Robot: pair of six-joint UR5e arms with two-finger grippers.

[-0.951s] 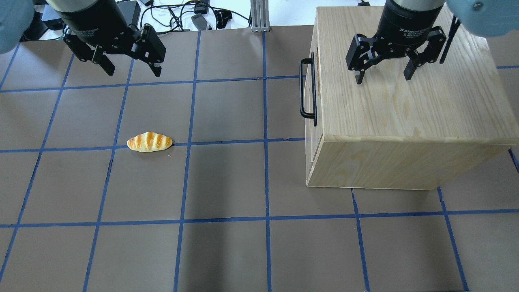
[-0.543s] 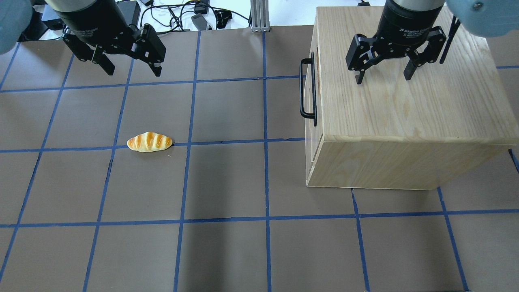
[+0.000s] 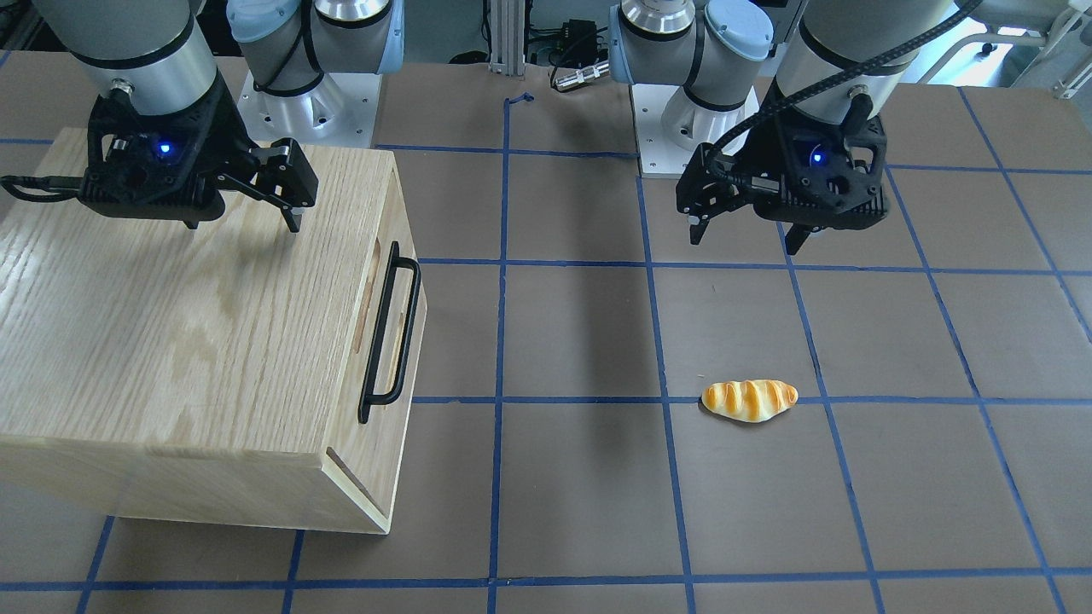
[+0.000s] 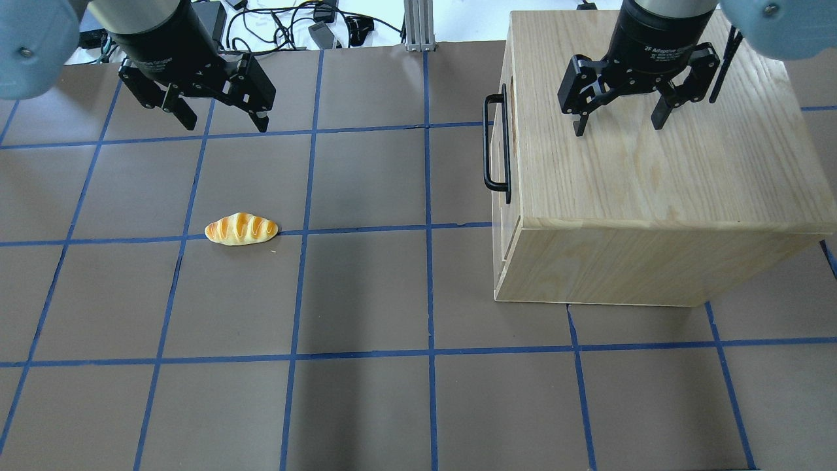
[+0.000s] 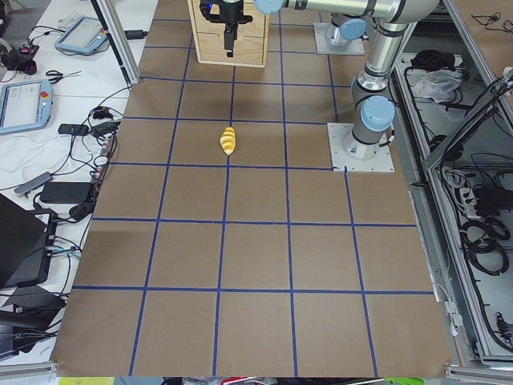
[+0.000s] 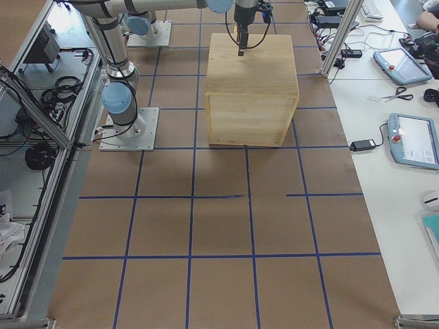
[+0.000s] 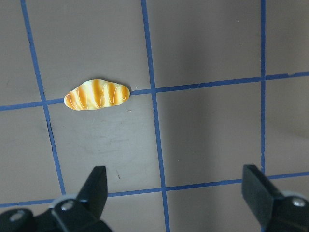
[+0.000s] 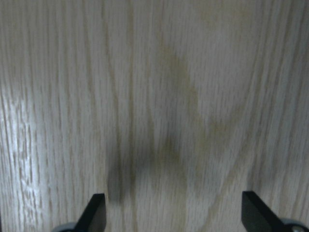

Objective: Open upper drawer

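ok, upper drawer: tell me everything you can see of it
The upper drawer shows only its pale-wood front, on the cabinet face toward the robot's left. It carries a long black bar handle and a slot cutout beside it. It looks shut, flush with the cabinet. Nothing touches it; the open right gripper hovers over the cabinet top.

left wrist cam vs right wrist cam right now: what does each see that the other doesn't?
Left wrist only: the bread roll lying on the brown table, its tip at a blue tape line. Right wrist only: the cabinet top, wood grain filling the frame. Both: two spread fingertips at the bottom edge, so the left gripper and right gripper are open, holding nothing.
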